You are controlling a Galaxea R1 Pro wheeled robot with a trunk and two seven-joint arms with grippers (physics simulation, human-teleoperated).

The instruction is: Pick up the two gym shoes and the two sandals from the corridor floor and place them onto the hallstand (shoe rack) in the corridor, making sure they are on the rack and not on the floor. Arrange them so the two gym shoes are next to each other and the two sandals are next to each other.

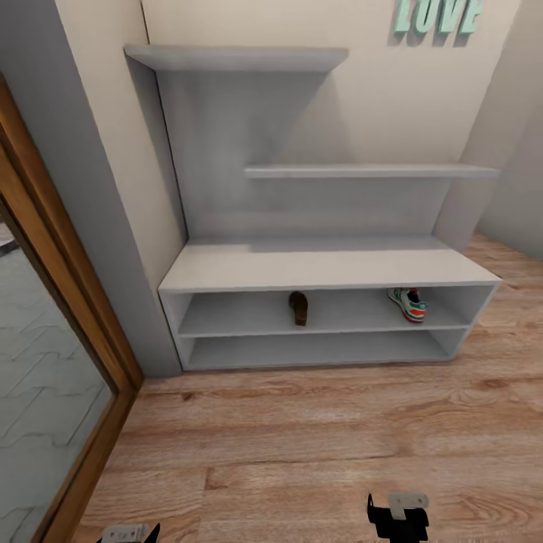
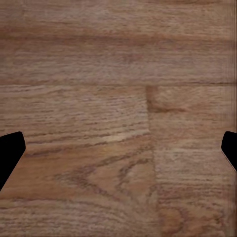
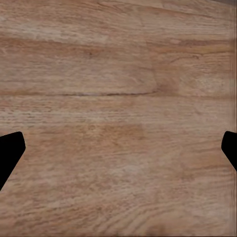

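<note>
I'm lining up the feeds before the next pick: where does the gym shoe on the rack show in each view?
Head view: gym shoe at the right end of the hallstand's upper open shelf, apart from the sandal mid-shelf.
Left wrist view: not in it.
Right wrist view: not in it.
Shared landmark: the wood-plank corridor floor.
</note>
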